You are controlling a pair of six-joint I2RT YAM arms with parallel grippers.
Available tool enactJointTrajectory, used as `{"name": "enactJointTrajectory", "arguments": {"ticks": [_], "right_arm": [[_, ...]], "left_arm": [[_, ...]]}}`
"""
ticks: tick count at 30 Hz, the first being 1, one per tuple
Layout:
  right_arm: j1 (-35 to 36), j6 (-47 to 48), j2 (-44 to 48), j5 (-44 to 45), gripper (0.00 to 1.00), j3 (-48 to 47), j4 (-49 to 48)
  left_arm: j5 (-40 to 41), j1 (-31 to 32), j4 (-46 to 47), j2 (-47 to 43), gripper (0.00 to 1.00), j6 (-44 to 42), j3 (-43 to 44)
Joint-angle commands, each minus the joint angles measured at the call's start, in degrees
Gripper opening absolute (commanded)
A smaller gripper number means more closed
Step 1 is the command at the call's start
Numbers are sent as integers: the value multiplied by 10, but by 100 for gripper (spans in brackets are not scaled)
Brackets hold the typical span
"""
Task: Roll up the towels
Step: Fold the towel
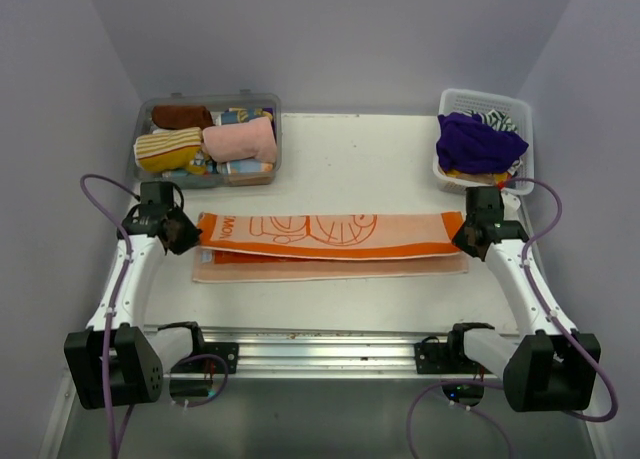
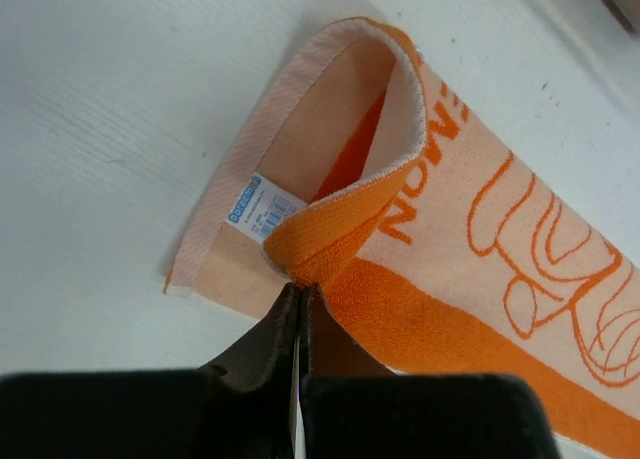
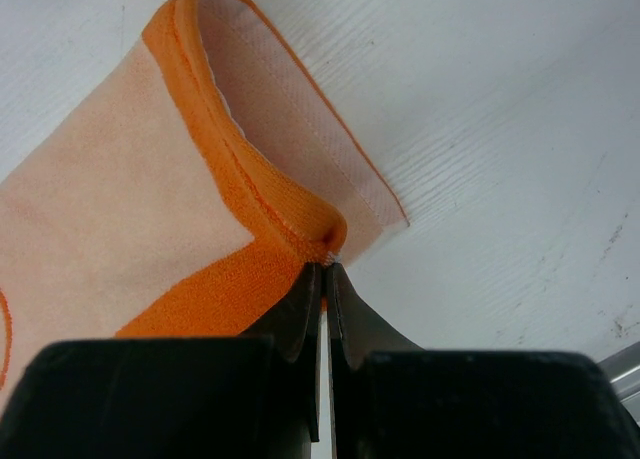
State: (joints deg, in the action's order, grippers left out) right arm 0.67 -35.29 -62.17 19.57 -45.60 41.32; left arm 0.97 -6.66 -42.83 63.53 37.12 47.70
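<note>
Figure: Orange-and-cream towel point(image 1: 330, 244) folded lengthwise at worktop point(image 1: 340, 159) centre, pinched at both ends.
Left jaws clamp its 9 o'clock corner; right jaws clamp its 3 o'clock corner.

On white table point(image 1: 360, 169): orange-and-cream towel point(image 1: 330, 241), clear bin point(image 1: 277, 144), white basket point(image 1: 486, 96) (both at back)

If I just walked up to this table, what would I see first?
The long orange towel with a cartoon drawing, lying across the middle of the table. The left tool and right tool each pinch one end of it. At the back, a bin on the left holds rolled towels, and a basket on the right holds a purple towel.
</note>
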Motion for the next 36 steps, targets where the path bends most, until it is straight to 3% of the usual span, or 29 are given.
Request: {"name": "enactJointTrajectory", "arguments": {"ticks": [1, 21, 36], "right_arm": [[-4, -2, 13, 8, 0, 2, 3], [-4, -18, 21, -23, 0, 72, -20], [-4, -21, 50, 21, 0, 56, -4]], "left_arm": [[30, 1, -29, -18, 0, 31, -28], [44, 0, -17, -26, 0, 83, -83], [56, 1, -70, -68, 0, 88, -26]]}}
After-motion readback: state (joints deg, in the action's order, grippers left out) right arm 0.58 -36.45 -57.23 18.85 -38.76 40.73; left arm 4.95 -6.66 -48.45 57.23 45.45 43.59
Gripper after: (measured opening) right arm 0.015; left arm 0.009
